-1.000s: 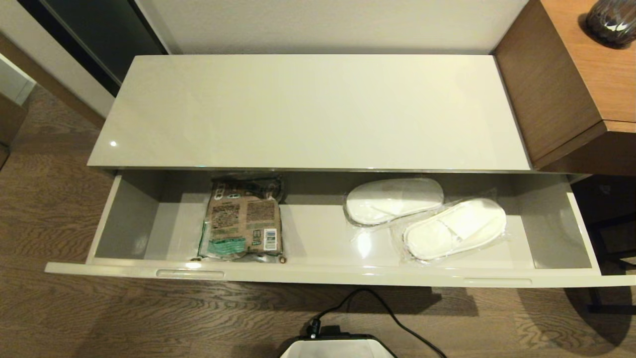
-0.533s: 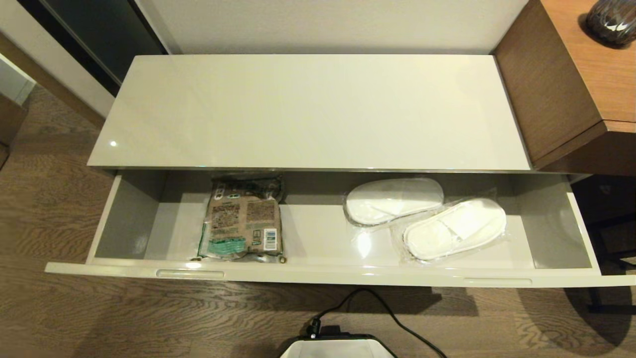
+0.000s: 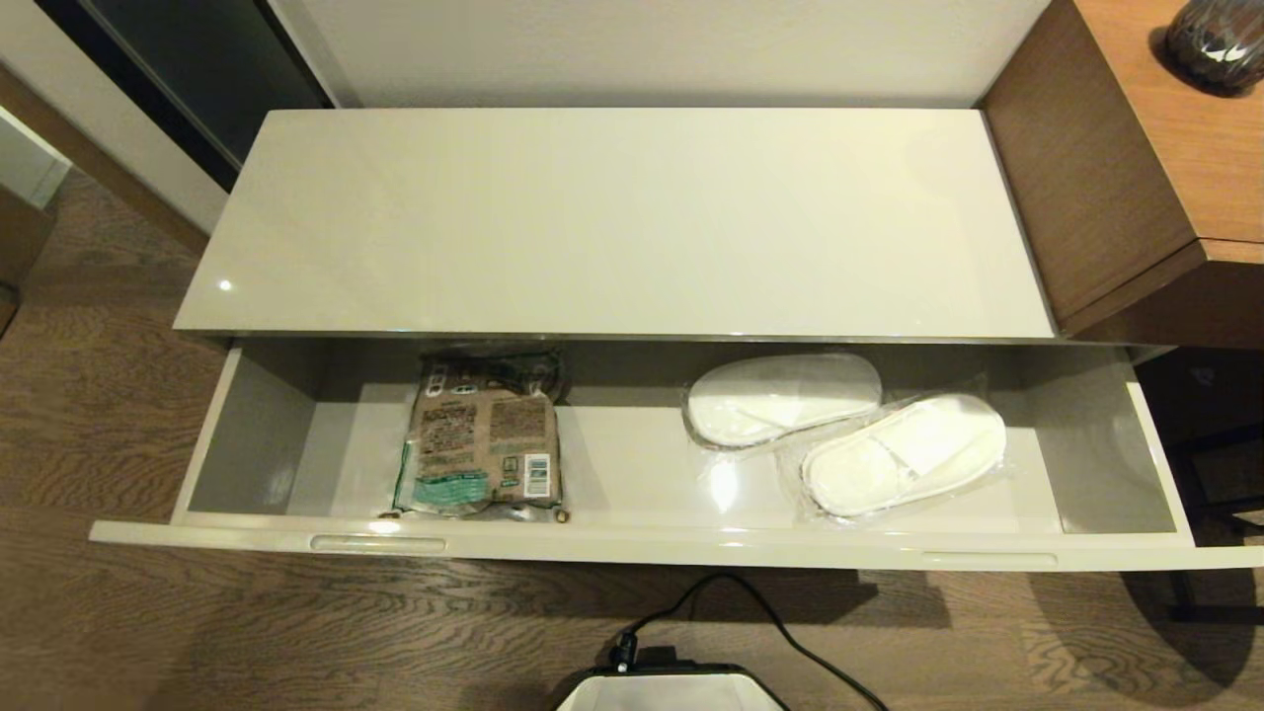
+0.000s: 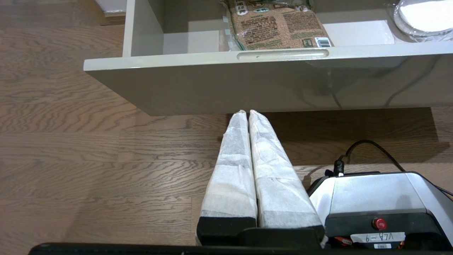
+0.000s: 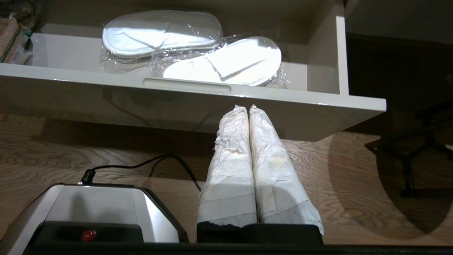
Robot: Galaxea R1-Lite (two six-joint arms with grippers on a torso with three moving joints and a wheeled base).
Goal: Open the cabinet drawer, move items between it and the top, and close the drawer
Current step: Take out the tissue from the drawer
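Robot base: the grey-white housing (image 3: 671, 691) sits nearest, low in the middle of the head view, with one black cable (image 3: 750, 602) curving from it over the wood floor (image 3: 148, 632).
Left gripper: the left gripper (image 4: 247, 112) hangs low above the floor, just in front of the drawer's front panel; its two padded fingers are pressed together and hold nothing.
Right gripper: the right gripper (image 5: 248, 107) hangs the same way before the right part of the front panel; both fingers are closed against each other, empty.
Drawer edge: the cabinet drawer (image 3: 632, 541) is pulled out fully toward the robot; its front rim carries two narrow recessed slots, one at the left (image 3: 377, 543) and one at the right (image 3: 987, 560).
Open room in drawer: the drawer floor is bare at the far left, between the packet and the slippers, and at the far right.
Packet: one brown-and-green printed packet (image 3: 484, 439) lies left of centre, its near edge touching the front wall.
Slippers: two white slippers in clear wrap lie right of centre; the farther one (image 3: 782, 395) and the nearer one (image 3: 904, 452) overlap at the wraps.
Top: the top (image 3: 612, 217) is behind the drawer; nothing rests on it.
Desk: one brown wood-grain desk (image 3: 1106, 168) touches the top's right edge.
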